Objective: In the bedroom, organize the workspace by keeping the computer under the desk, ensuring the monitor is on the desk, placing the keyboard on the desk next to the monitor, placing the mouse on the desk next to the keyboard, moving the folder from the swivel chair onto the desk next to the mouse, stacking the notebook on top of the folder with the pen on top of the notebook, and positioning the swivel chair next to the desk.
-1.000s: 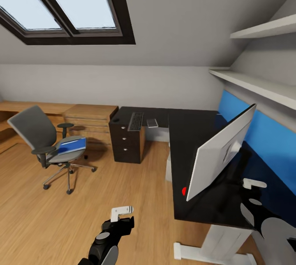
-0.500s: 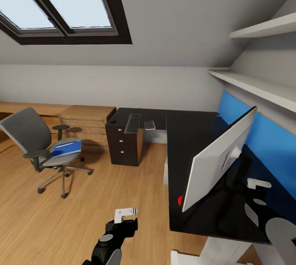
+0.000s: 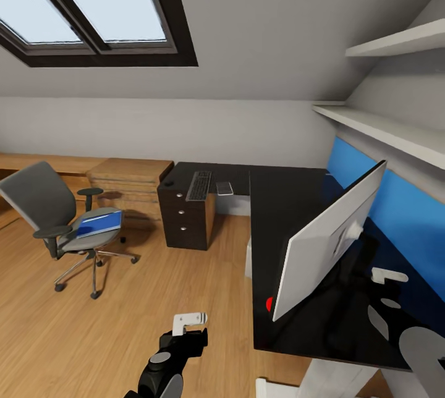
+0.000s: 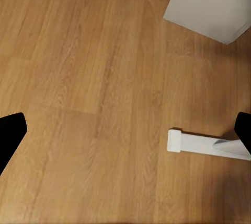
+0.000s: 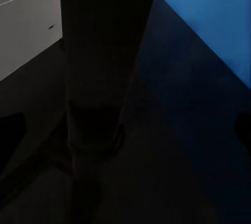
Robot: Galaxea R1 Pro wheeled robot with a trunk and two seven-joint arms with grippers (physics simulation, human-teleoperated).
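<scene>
The grey swivel chair (image 3: 43, 206) stands at the left, apart from the black desk (image 3: 278, 206), with the blue folder (image 3: 99, 223) on its seat. On the desk's far wing lie the keyboard (image 3: 199, 185), a small dark mouse (image 3: 169, 183) and a grey flat notebook (image 3: 225, 188). The monitor (image 3: 327, 237) stands on the near wing, its pale back toward me. The white computer (image 3: 248, 259) sits under the desk. My left gripper (image 3: 188, 321) hangs open over the floor. My right gripper (image 3: 386, 275) is open behind the monitor, by its stem (image 5: 99, 78). The pen is too small to make out.
A light wood dresser (image 3: 130, 188) stands between chair and desk. White shelves (image 3: 383, 126) run above the blue back panel (image 3: 402, 206). A small red thing (image 3: 270, 304) lies at the monitor's foot. The desk's white foot (image 4: 206, 143) lies on the wood floor near my left gripper.
The whole picture shifted a little between one second ago and half a second ago, so the camera moved. Since then nothing has changed, and both grippers stay open.
</scene>
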